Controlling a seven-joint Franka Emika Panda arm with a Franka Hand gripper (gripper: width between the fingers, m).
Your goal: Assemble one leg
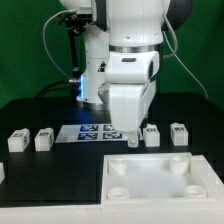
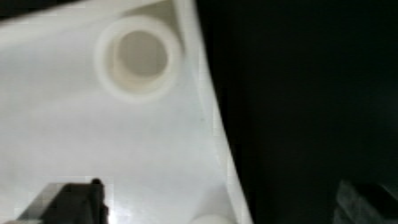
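white Panda arm [image 1: 128, 45] stands roughly vertical, wrist pointing straight down. two-finger gripper [image 1: 131, 141] hangs low at the far edge of the large flat white square plate with round corner sockets [image 1: 150, 181], nearer its far corner on the exterior view's left. wrist view: dark fingers [image 2: 71, 203] spread wide, nothing gripped; one finger over the plate [image 2: 89, 130], the other beyond its edge

Black table [image 1: 50, 188]: white plate [image 1: 150, 183], marker board [image 1: 93, 132], several legs [image 1: 17, 141].

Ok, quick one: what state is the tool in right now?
Tool: open, holding nothing.
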